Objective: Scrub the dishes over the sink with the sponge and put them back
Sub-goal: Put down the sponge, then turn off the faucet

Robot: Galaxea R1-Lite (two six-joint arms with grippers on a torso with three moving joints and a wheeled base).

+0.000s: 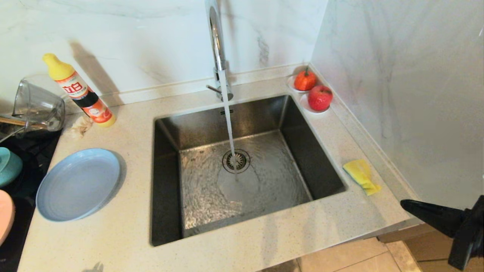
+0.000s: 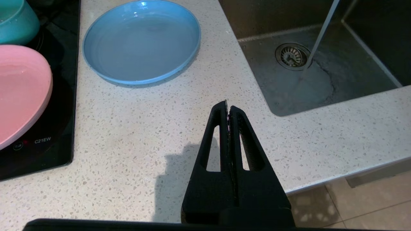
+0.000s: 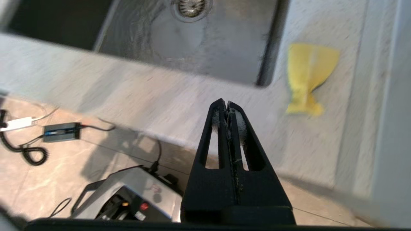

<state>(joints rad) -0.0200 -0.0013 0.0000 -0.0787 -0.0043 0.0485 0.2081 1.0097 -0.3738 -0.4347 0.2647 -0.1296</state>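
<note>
The yellow sponge lies crumpled on the counter to the right of the steel sink, where water runs from the faucet onto the drain. A grey-blue plate rests on the counter left of the sink. On the black cooktop beyond it sit the pink plate and the teal bowl. My right gripper is shut and empty, off the counter's front right corner, short of the sponge. My left gripper is shut and empty above the counter's front.
A yellow-capped detergent bottle and a clear glass jug stand at the back left. Two red-orange fruits sit on small saucers at the back right corner. A marble wall bounds the right side. Cables and a device lie on the floor.
</note>
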